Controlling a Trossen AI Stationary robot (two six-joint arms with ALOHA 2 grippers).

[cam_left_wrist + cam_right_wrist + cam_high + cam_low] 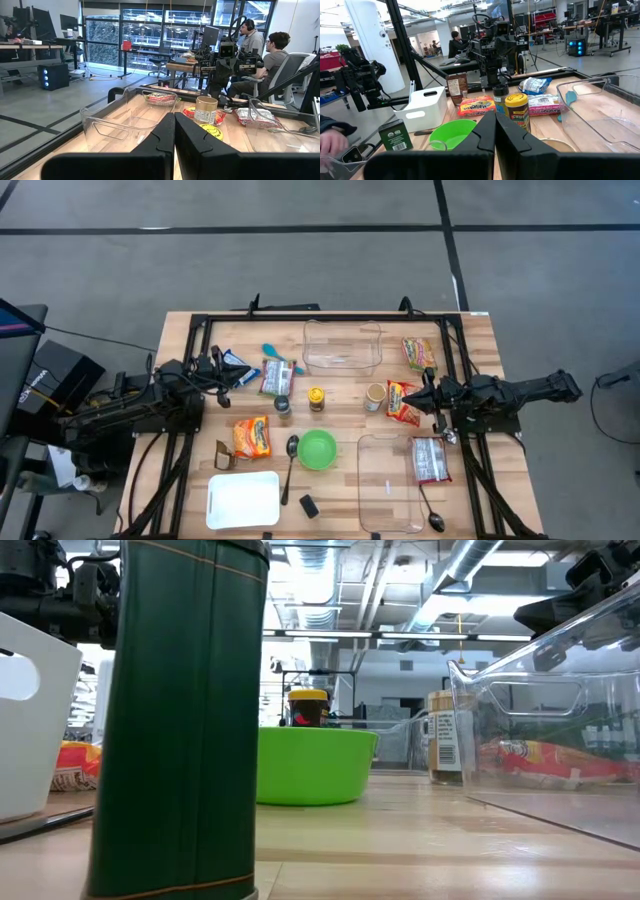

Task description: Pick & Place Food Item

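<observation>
Wooden table [470, 330] crowded with ramen packets, jars and clear bins: both grippers hover with fingers pressed together, the right gripper [432, 402] beside a ramen packet [403, 401], where reaching could topple the nearby tan-lidded jar [375, 396]; left gripper [213, 372] waits opposite.

The tabletop [340, 395] is pale striped wood framed in black. A bright green bowl [318, 449] sits near its middle, beside a plain white bin [243, 499] at the near left. An orange-and-yellow noodle packet [252, 437] lies left of the bowl, and a red-and-yellow packet [403, 402] lies to the right. A yellow-lidded jar [316, 398] stands centrally. The two containers [343, 346] are clear. A dark green box [185, 720] carries thin gold lines. Both arms are black.
</observation>
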